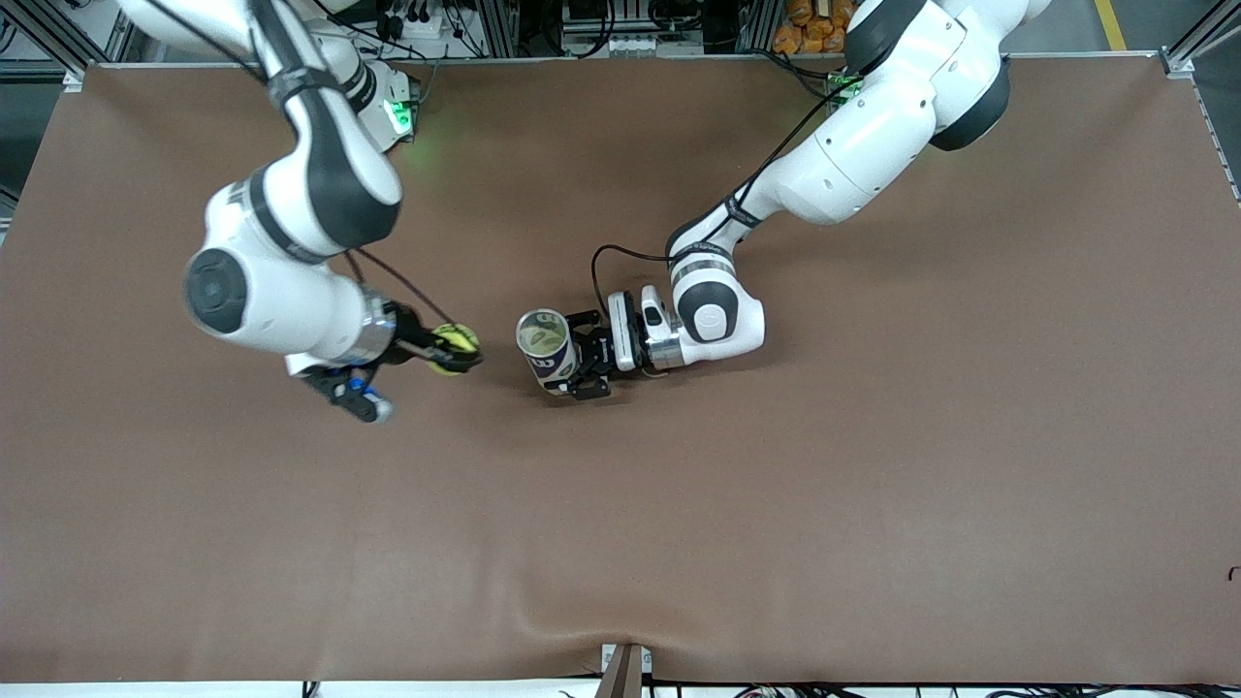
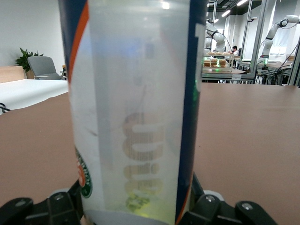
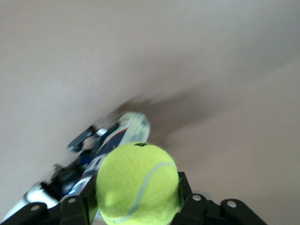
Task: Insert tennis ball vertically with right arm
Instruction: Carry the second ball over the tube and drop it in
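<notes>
Front view: right fingers (image 1: 472,351) tight on tennis ball (image 1: 454,347); left fingers (image 1: 582,355) clamped around upright can (image 1: 546,349).

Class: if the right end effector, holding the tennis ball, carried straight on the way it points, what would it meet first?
Probably the table top; the right end effector carries the tennis ball.

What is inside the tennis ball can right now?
The can, held upright by the left gripper, shows an open mouth with no ball visible; its bottom is unclear. The tennis ball sits in the right gripper beside it.
</notes>
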Available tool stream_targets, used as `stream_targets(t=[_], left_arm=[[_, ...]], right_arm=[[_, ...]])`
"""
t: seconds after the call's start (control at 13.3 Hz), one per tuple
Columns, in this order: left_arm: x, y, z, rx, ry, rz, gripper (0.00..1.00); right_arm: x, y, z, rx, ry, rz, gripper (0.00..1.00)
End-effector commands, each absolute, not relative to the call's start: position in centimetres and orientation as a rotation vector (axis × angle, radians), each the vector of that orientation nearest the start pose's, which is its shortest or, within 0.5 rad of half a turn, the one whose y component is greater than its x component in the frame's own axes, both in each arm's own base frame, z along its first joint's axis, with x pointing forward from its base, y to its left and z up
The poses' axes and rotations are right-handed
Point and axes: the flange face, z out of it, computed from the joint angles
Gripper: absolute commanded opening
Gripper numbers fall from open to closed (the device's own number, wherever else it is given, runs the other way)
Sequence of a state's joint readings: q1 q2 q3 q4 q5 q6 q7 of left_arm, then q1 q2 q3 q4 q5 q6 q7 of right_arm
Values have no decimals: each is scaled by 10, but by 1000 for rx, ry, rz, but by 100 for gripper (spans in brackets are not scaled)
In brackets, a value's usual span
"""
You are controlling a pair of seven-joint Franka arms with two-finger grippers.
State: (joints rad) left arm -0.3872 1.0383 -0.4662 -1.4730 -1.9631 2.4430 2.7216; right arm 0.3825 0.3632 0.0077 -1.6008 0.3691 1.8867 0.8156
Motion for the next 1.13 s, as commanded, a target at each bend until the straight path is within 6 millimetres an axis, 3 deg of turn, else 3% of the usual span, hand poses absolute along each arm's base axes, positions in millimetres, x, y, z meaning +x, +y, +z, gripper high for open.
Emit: stream_targets(t=[0.0, 0.15, 0.45, 0.75, 0.83, 0.98, 1.05], left_arm=[[501, -499, 100, 1438, -1298, 1235, 82], [501, -499, 99, 1438, -1298, 1233, 82], [501, -498, 98, 1439, -1298, 1233, 83], [501, -498, 98, 1439, -1298, 1233, 84], [501, -498, 98, 1439, -1298, 1233, 85], [500, -499, 98, 1439, -1297, 1232, 87], [501, -498, 98, 1439, -1298, 1233, 87]], right_arm=[[598, 315, 422, -2729, 889, 407, 43], [585, 350, 416, -2746, 862, 382, 43], [579, 373, 394, -2766, 832, 373, 43], [580, 372, 377, -2794, 835, 366, 47], [580, 372, 372, -2800, 837, 378, 60], [577, 374, 369, -2806, 836, 388, 100], [577, 373, 370, -2804, 844, 390, 100]])
